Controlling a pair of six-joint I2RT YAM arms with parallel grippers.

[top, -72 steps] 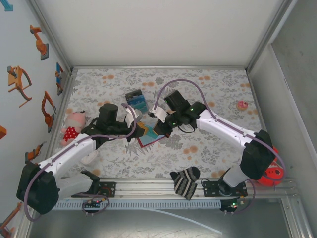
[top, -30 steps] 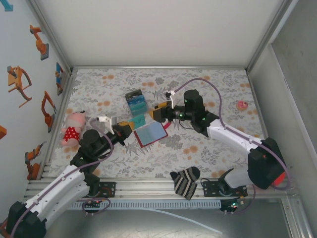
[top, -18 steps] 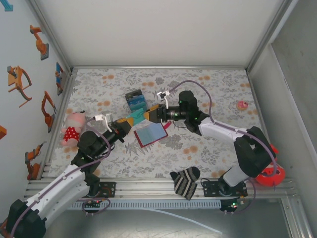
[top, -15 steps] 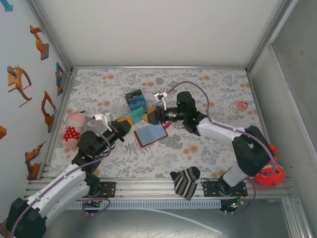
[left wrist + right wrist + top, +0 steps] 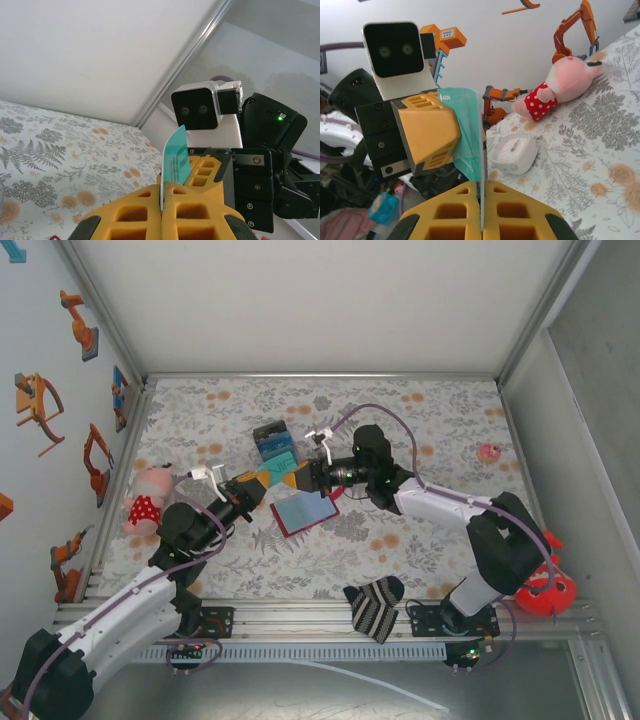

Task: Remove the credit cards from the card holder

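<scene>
The left pincer [image 5: 162,194] is clamped tight, its yellow fingers [image 5: 131,210] pressed together on the lower edge of a teal credit card [image 5: 176,156] that stands upright out of them. The right pincer [image 5: 482,189] is likewise fully closed, gripping the same card by its opposite edge. The two pincers face each other tip to tip with the card pinched between them, held up off the surface [image 5: 420,420]. Seen from above, this meeting point lies over the floral surface a little left of centre. Just beside it, on the side nearer the arm bases, the card holder [image 5: 305,510] lies open and flat on the surface, a red border round a blue-grey inside, apart from both pincers. Just past the held card, toward the far wall, a small pile of further credit cards [image 5: 272,440] in blue and teal rests on the surface. Farther out, a pink plush toy [image 5: 150,496] lies by the left wall. A striped sock [image 5: 374,608] sits at the near edge between the arm bases, and a small pink round thing [image 5: 489,452] lies toward the right side.
</scene>
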